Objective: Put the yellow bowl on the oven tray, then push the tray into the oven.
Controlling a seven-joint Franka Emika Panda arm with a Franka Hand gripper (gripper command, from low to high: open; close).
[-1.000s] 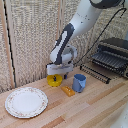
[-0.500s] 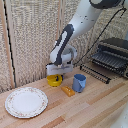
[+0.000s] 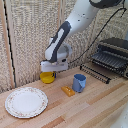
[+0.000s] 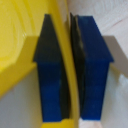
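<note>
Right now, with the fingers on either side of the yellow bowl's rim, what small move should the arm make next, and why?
Probably lift a little. In the wrist view the blue fingers straddle the wall of the yellow dish, so the gripper looks set. The baking sheet lies off to the exterior view's right, past the blue mug.

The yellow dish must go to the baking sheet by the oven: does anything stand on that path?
In the exterior view, the blue mug and the orange-yellow block stand on the table between the yellow dish and the baking sheet. The gripper already has the dish's rim between its fingers, so lifting over them looks possible.
</note>
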